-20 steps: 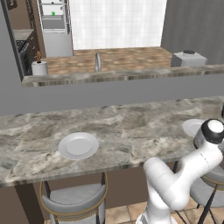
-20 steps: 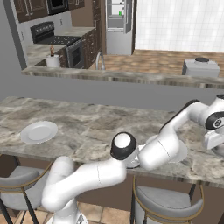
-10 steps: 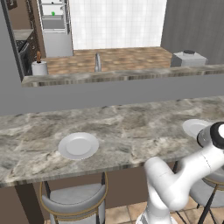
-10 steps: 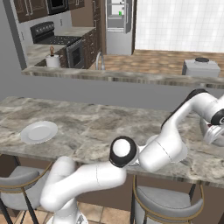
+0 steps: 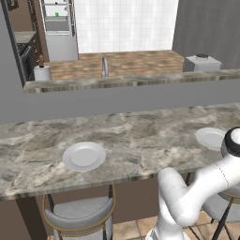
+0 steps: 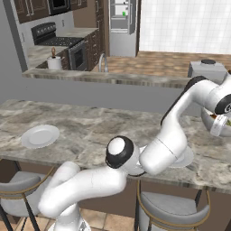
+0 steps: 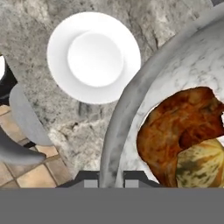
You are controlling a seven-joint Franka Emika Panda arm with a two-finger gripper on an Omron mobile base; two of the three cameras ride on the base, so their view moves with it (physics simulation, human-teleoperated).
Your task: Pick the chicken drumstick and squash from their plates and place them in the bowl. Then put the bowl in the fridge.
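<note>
At the desk's right end: bowl [image 7: 144, 100] sits raised off the marble desk [image 5: 140, 140], rim clamped by the tool [image 7: 111, 178].
Drumstick [image 7: 175, 131]: lies inside the bowl, long axis slanting across the hand view; which end is thicker I cannot tell.
Squash [image 7: 203, 164]: touching the drumstick, partly under it.
Tool: closed on the bowl's rim.
Hand view: one empty plate [image 7: 94, 57] just beside the bowl.
Base views: another plate [image 5: 84, 156] near the desk's front edge, well apart; fridge [image 6: 120, 25] at the back.

Your arm reaches far right, and your gripper [image 7: 105, 180] is pinched closed with one fingertip on either side.
</note>
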